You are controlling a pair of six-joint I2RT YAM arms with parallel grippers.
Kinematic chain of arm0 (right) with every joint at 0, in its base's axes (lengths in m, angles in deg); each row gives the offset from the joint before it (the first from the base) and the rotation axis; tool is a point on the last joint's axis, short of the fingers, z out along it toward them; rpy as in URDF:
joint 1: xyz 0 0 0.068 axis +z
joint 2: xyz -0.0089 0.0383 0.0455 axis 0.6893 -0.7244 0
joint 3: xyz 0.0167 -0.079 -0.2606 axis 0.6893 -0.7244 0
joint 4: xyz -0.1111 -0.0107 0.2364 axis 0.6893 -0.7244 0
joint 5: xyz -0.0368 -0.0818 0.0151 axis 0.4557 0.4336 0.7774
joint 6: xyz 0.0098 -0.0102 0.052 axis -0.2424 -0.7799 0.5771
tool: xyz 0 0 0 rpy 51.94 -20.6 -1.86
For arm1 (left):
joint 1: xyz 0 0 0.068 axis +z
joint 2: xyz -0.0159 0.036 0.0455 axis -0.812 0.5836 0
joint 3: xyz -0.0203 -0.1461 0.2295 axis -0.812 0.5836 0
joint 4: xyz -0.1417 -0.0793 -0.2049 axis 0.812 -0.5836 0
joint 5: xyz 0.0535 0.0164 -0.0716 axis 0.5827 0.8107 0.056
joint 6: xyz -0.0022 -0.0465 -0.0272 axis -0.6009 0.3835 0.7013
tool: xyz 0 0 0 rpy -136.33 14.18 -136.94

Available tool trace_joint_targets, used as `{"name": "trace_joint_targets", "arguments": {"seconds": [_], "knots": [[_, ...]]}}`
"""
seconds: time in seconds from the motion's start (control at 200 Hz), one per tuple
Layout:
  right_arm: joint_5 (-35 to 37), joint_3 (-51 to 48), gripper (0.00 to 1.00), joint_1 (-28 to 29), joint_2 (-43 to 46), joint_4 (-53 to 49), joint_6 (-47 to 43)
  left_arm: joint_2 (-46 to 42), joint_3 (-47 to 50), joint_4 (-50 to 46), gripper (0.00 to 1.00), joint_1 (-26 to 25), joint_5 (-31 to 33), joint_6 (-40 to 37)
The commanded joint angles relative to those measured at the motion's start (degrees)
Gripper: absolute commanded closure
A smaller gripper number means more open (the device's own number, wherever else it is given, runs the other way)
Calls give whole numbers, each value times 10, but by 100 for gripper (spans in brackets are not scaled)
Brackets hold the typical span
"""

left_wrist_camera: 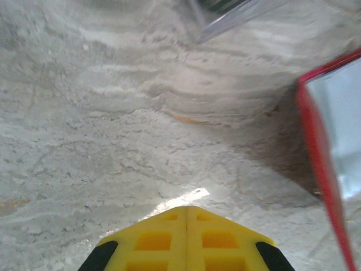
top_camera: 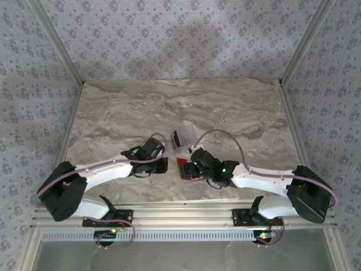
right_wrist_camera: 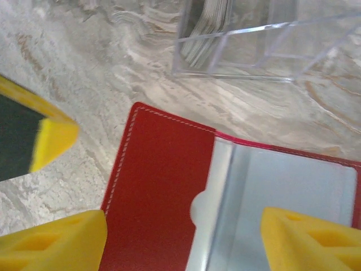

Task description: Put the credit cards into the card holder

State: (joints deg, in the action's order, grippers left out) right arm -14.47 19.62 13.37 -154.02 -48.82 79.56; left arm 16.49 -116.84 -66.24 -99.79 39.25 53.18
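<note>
- Red bifold card holder (right_wrist_camera: 161,186), silver inside, lies open below the spread fingers of the right gripper (right_wrist_camera: 183,234).
- Clear plastic box (right_wrist_camera: 242,53) stands beyond.
- The left gripper (left_wrist_camera: 187,213) is pressed together.

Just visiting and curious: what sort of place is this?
Probably a robot test booth: two arms bolted to a marble-look table, patterned walls around it, a red wallet and clear box.
</note>
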Motion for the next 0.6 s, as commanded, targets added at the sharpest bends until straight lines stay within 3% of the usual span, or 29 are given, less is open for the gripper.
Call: {"name": "trace_joint_targets", "arguments": {"seconds": [0.0, 0.23, 0.435, 0.595], "knots": [[-5, 0, 36, -22, 16, -32, -3, -26, -38, -31, 95, -4, -6, 8], [4, -18, 49, -57, 15, -29, 13, 8, -116, -44, 93, -51, -6, 11], [5, -40, 57, -87, 8, -14, 27, 95, -183, -54, 92, -97, 4, 4], [3, -55, 59, -100, 8, -6, 42, 148, -180, -38, 94, -106, -2, 6]]}}
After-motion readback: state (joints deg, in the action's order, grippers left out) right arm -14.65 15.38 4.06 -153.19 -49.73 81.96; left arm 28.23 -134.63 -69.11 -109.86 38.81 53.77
